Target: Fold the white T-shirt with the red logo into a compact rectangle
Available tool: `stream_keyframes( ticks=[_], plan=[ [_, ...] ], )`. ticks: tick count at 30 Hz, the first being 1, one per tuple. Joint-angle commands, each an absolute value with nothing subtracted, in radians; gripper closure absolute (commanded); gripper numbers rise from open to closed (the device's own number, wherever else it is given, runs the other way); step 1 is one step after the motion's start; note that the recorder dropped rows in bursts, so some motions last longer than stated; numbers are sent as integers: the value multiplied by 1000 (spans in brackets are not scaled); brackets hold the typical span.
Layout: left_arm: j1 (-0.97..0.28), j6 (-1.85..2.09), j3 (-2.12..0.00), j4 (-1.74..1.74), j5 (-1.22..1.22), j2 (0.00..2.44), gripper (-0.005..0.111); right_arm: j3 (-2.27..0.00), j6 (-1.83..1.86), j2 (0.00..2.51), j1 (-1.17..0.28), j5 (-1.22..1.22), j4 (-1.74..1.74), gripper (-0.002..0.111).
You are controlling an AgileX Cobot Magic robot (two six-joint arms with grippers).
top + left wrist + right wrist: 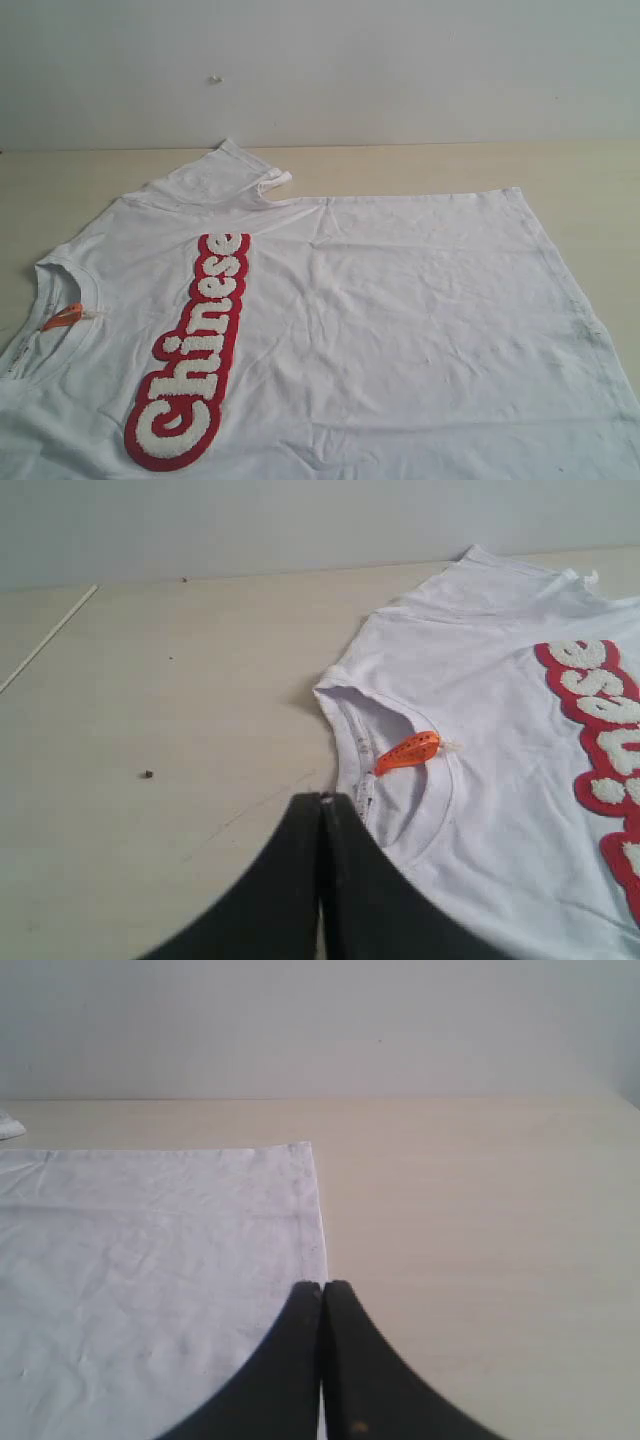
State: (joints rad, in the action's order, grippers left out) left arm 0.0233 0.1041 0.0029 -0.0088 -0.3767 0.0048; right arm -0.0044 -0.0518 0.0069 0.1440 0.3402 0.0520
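The white T-shirt [400, 320] lies spread flat on the table, collar [40, 310] at the left and hem at the right. Its red logo [195, 350] runs lengthwise across the chest. An orange neck tag [62, 318] sits inside the collar. No gripper shows in the exterior view. In the left wrist view my left gripper [322, 798] is shut, empty, its tips just beside the collar [355, 740] and the neck tag [408, 751]. In the right wrist view my right gripper [322, 1284] is shut, empty, hovering at the shirt's hem edge [318, 1220].
The light wooden table [580, 170] reaches back to a pale wall. One sleeve [235, 165] lies spread out at the far side. Small dark crumbs [147, 774] dot the bare wood left of the collar.
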Motion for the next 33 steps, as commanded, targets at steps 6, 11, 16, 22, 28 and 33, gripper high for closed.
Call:
stream_keyframes(
  ticks=[6, 11, 16, 22, 28, 33],
  plan=[
    [16, 105, 0, -12, -378, 0, 107, 0, -54, 0, 142, 336, 52, 108],
    [16, 154, 0, 0, -350, 0, 107, 0, -54, 0, 142, 279, 54, 108],
    [16, 96, 0, -17, -65, 0, 107, 0, -54, 0, 142, -21, 54, 108],
    [16, -140, 0, -17, 357, 0, 107, 0, -54, 0, 142, -377, 54, 108],
    [16, -570, 0, 0, 595, 0, 107, 0, -287, 0, 142, -612, 49, 108],
    [16, -793, -131, 304, 414, 42, 107, -121, -432, 0, 142, -486, 84, 108]
  ],
)
